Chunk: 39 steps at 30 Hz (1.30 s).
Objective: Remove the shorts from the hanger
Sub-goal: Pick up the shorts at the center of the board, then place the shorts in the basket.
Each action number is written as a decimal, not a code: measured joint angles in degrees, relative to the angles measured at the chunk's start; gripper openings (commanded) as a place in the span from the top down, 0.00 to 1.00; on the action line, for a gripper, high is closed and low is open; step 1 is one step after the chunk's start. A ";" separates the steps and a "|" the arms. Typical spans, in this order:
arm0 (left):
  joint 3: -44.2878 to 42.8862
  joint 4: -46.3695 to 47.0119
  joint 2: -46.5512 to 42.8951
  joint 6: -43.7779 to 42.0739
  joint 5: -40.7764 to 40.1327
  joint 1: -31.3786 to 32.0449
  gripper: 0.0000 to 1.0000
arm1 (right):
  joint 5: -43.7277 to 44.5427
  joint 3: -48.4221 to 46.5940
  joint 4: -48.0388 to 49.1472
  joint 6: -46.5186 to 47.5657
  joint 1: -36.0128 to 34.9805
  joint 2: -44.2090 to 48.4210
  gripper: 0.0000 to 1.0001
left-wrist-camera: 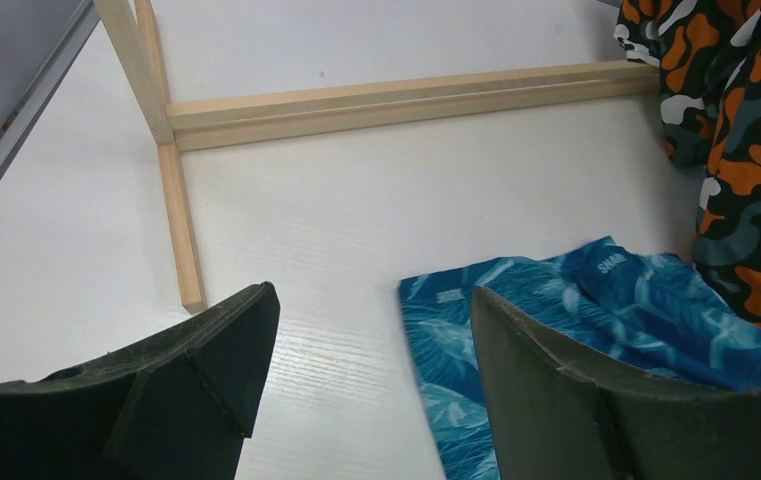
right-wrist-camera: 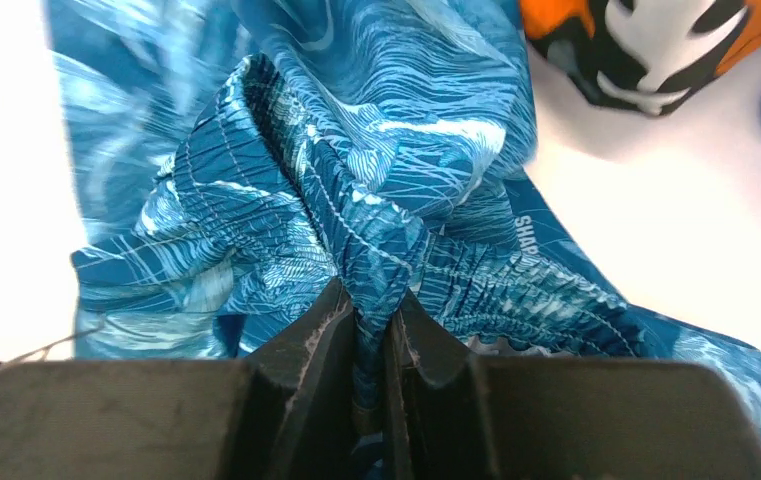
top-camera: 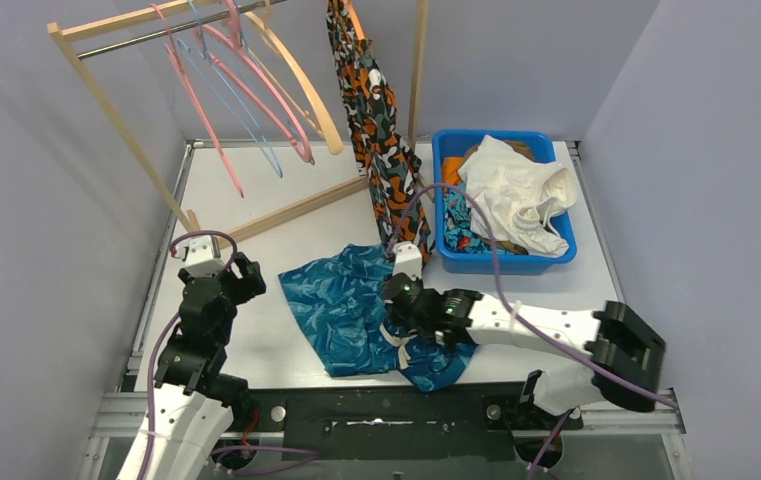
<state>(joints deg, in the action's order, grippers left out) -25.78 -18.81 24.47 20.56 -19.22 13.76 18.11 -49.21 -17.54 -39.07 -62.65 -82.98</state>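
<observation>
Orange camouflage shorts (top-camera: 376,130) hang beyond right tool (right-wrist-camera: 371,318) gripping teal shorts (top-camera: 341,300).

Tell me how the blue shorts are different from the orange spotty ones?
The blue shorts have a wavy teal print; the camouflage shorts have orange, black and white blotches. The blue shorts lie crumpled on the table; the camouflage shorts hang from the rack. The right gripper pinches the blue shorts; nothing grips the camouflage shorts. Both are patterned cloth.

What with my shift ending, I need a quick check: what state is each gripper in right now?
Left gripper: open, holding nothing.
Right gripper: closed on the teal shark-print shorts.
</observation>
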 measured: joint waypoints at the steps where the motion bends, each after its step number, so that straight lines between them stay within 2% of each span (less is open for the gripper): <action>1: 0.00 0.00 0.04 0.00 0.00 0.00 0.30 | 0.48 1.11 0.50 0.02 0.00 3.08 1.00; 4: 0.00 0.00 0.37 0.00 0.00 0.00 0.30 | 2.45 3.17 2.21 -0.02 0.00 10.78 1.00; 8: 0.00 0.00 0.74 0.00 0.00 0.00 0.30 | 6.78 3.04 1.16 -2.05 0.11 16.63 1.00; 28: 0.00 0.00 0.68 0.00 -0.04 0.00 0.30 | 15.04 -11.15 -22.38 6.34 0.46 28.24 1.00; 39: 0.00 0.00 1.27 0.00 0.00 0.00 0.30 | 25.59 -15.32 -34.40 3.02 0.48 38.86 1.00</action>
<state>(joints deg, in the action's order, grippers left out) -25.78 -18.81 25.74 20.56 -19.22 13.76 43.70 -64.53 -51.94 -36.05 -62.17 -44.12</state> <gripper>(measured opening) 0.698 0.111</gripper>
